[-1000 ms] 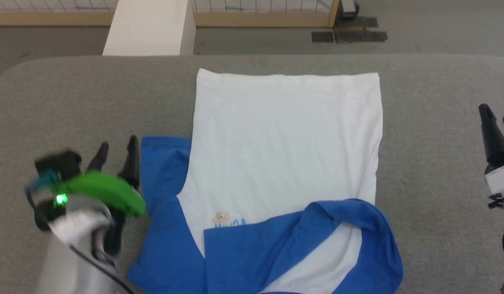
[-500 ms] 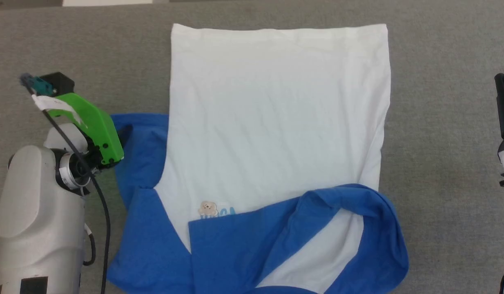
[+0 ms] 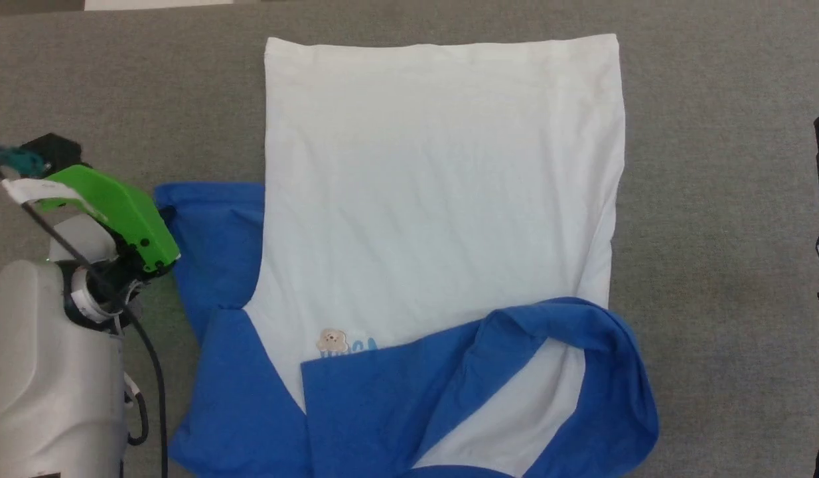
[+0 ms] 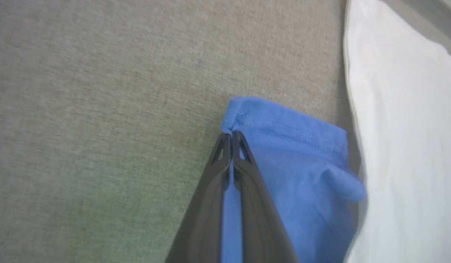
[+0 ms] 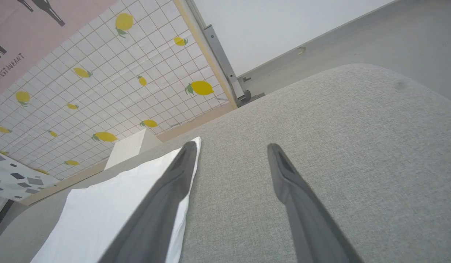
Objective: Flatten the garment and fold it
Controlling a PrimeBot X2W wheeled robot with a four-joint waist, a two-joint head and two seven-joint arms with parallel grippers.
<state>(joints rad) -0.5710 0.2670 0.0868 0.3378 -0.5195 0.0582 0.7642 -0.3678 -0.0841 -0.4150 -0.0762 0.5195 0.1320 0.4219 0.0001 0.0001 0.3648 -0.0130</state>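
The garment (image 3: 443, 186) lies on the grey table (image 3: 715, 265), its white body spread flat with the hem at the far side. One blue sleeve (image 3: 210, 232) sticks out to the left, and the other blue sleeve (image 3: 516, 372) is folded across the chest near the small figure (image 3: 332, 340). My left gripper (image 4: 231, 134) is shut on the cuff corner of the left sleeve (image 4: 291, 146), under its green mount (image 3: 117, 212). At the table's right side, apart from the cloth, my right gripper (image 5: 232, 146) stands open and empty above the table, beside the garment's white edge (image 5: 112, 204).
Bare grey table surface (image 4: 101, 109) stretches left of the sleeve and right of the shirt. Beyond the table's far edge stand a white box (image 5: 132, 146) and a lemon-patterned wall (image 5: 101, 91) with a metal post (image 5: 222, 58).
The head camera has tilted down. My left gripper came over the left sleeve's cuff and shut on it, and the cuff has shifted slightly left. The right gripper stays open.
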